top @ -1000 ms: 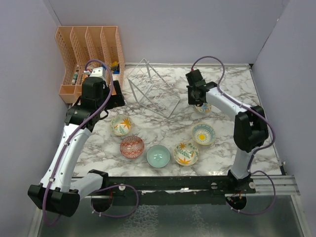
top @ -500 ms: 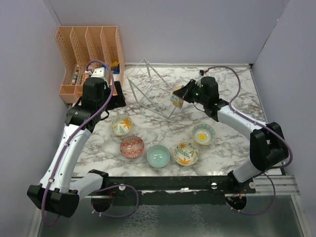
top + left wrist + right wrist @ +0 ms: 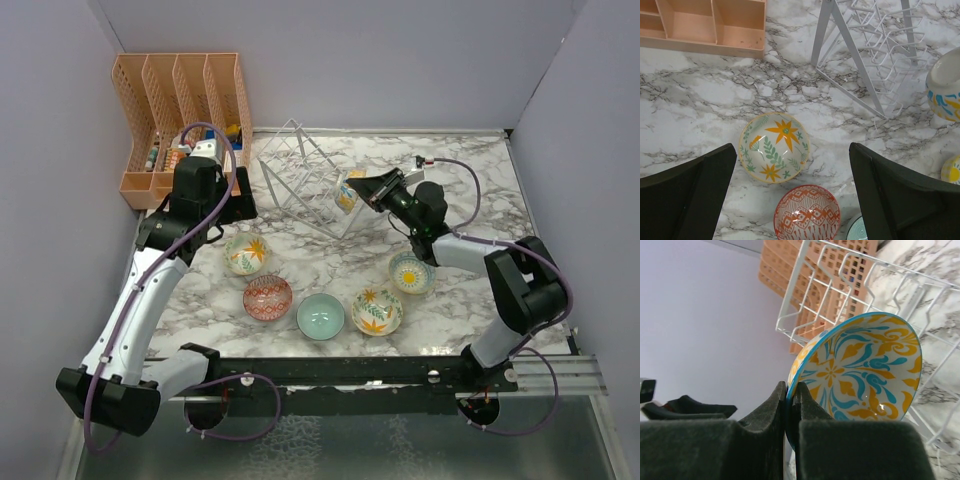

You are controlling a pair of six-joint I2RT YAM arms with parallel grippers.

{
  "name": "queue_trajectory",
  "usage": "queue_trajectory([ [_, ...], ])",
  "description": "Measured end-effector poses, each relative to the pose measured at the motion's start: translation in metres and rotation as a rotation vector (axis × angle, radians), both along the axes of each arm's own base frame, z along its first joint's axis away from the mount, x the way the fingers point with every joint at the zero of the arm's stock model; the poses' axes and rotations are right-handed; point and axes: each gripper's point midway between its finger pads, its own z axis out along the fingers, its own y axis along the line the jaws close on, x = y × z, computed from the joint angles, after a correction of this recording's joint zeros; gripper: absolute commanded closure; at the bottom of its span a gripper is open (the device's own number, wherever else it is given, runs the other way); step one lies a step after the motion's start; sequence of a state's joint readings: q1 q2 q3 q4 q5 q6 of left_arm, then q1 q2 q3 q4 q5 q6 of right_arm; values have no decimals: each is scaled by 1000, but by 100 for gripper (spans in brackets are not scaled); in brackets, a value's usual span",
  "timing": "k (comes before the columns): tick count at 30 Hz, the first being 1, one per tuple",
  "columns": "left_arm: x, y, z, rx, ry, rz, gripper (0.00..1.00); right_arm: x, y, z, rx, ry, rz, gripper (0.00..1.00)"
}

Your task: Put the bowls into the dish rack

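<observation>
Pinching rim of blue-patterned bowl (image 3: 860,370) tight in right gripper (image 3: 790,390); held on edge at end of dish rack (image 3: 305,180), off the bench (image 3: 470,170). Hovering above leaf-print bowl (image 3: 774,147) with left gripper (image 3: 792,160) spread wide, empty.

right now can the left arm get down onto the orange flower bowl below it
Probably yes: the left hand is open right above the flower bowl, nothing lies between, and the red bowl sits apart from it.
</observation>
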State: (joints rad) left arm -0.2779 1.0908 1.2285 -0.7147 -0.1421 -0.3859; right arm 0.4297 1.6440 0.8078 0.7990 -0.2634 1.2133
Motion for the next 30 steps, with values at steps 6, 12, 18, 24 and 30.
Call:
queue_trajectory([
  [6, 0, -2, -4, 5, 18, -5, 1, 2, 3, -1, 119, -15, 8, 99],
  [12, 3, -3, -6, 8, 29, -6, 1, 8, 6, -7, 219, -9, 18, 99],
  [18, 4, -3, -4, 7, 25, -6, 1, 12, 7, -15, 286, 17, 18, 99],
  [24, 6, -4, -7, 10, 35, -7, 1, 16, 7, -19, 332, 38, 9, 99],
  [30, 6, -5, -8, 11, 38, -10, 1, 19, 9, -24, 367, 73, -12, 99],
])
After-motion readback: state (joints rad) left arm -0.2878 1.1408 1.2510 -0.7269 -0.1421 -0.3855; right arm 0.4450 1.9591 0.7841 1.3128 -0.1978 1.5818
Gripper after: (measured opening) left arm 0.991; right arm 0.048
